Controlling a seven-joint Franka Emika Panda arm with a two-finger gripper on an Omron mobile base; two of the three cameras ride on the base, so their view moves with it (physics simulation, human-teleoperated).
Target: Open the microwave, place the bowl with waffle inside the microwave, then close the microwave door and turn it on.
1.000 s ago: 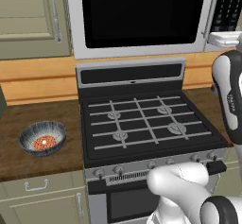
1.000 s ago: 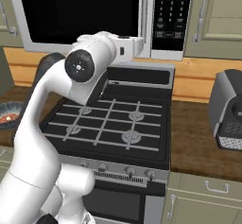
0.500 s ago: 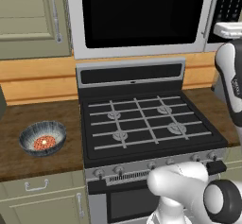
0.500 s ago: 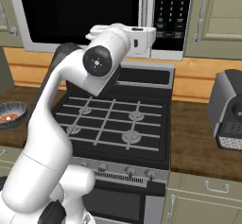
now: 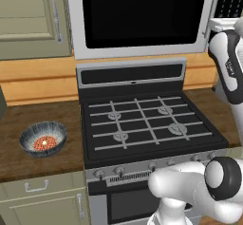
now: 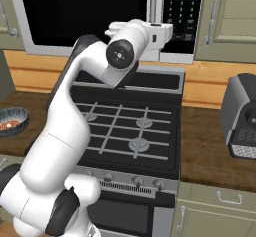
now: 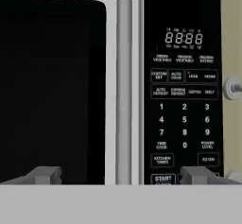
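One microwave (image 5: 142, 20), one bowl (image 5: 42, 138), one waffle (image 5: 43, 143). The microwave door (image 7: 56, 90) is shut, its handle (image 7: 124, 90) upright. The gripper (image 7: 120, 175) is spread wide, lined up in front of the handle.

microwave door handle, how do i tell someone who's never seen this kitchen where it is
Look above the black gas stove at the wide microwave on the wall. The handle is the slim upright silver bar at the right edge of the black glass door. The button panel beside it is flat black with white numbers.
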